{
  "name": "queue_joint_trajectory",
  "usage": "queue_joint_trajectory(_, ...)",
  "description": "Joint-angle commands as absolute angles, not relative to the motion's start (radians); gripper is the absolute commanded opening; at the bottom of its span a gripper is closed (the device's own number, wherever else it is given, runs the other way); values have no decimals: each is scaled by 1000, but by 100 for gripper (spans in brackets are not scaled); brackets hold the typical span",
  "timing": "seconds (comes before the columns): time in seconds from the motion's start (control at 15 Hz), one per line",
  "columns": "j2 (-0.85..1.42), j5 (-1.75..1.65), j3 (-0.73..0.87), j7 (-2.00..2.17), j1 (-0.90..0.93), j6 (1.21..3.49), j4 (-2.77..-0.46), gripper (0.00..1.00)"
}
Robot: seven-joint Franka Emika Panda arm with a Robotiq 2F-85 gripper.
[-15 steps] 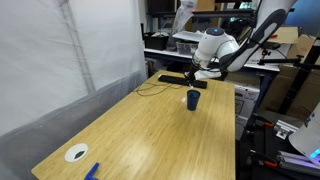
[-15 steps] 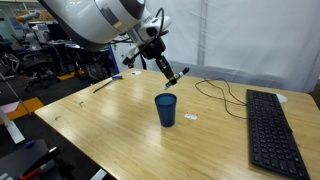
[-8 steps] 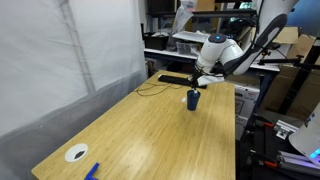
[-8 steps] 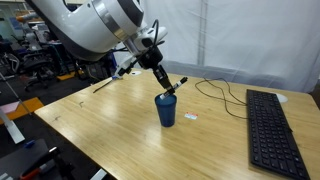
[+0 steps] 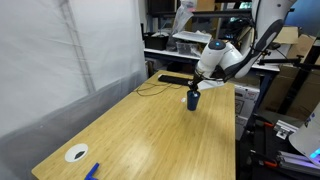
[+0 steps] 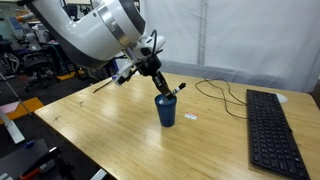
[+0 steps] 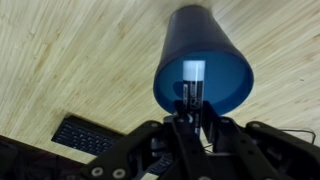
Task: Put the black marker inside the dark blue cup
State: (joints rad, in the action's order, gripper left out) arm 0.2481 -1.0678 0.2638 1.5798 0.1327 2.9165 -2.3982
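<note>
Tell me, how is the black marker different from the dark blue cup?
The black marker is a thin stick; the dark blue cup is wide and round. The marker is dark with a whitish end; the cup is blue all over. The cup stands upright on the table; the marker hangs tilted in the gripper, over the cup's mouth. Both are small and dark.

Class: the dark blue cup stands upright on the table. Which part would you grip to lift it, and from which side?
Probably the rim, from above, one of the fingers inside the wall and one outside: the dark blue cup stands upright, mouth open, round, no handle visible. The black marker, held in the gripper, is over that mouth, so it would have to go first.
</note>
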Motion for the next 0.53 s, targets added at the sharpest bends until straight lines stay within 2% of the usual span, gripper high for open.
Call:
queue_joint_trajectory(0.0, 269, -1113, 279, 1627, 139, 2954, -2374, 51)
queue_joint_trajectory(0.2, 272, -1100, 274, 1624, 137, 2952, -2370, 73)
queue_joint_trajectory(0.47, 234, -941, 220, 1488, 96, 2925, -2416, 98)
